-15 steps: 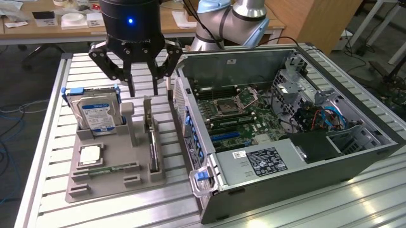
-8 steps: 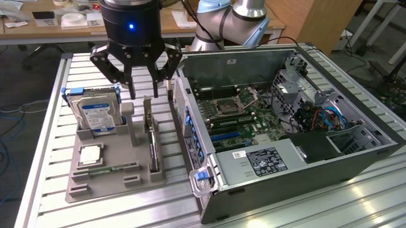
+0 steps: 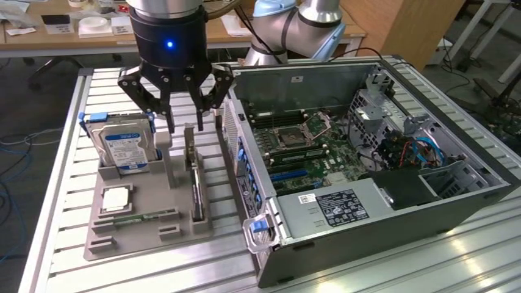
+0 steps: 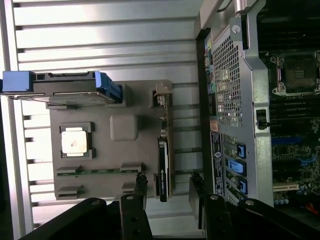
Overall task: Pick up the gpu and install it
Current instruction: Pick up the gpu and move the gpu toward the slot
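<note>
1. Since it stands on edge in the grey tray's (image 3: 134, 235) slot, left of centre in the exterior view, the gpu (image 3: 195, 189) offers its top edge.
2. My gripper (image 3: 194, 121) hangs above, spread wide, empty.
3. The open computer case (image 3: 366, 244) sits alongside, rightward.

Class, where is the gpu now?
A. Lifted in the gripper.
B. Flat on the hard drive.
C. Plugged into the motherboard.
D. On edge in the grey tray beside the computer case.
D: the gpu stands on edge in the grey tray, outside the computer case, with the open gripper over it.
</note>
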You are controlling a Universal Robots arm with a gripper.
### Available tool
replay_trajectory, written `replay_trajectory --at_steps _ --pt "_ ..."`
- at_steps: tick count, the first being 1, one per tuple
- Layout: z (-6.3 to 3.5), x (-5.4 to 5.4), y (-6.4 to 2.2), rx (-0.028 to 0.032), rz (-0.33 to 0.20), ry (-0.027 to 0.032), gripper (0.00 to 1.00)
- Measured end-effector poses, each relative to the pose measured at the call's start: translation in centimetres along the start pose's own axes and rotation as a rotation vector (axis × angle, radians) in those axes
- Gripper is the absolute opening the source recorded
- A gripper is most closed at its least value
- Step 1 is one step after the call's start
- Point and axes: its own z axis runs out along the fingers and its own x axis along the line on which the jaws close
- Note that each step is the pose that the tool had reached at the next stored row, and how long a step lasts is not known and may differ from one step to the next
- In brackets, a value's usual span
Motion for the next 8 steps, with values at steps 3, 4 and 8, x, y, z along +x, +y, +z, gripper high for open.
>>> replay_trajectory --at_steps 3,4,8 --pt "0.39 0.0 -0.02 -0.0003 0.0 -0.0002 0.47" --pt "0.57 0.0 -0.03 -0.0003 0.0 -0.0002 0.47" --pt "1.3 0.0 -0.16 -0.0002 0.0 -0.0003 0.47"
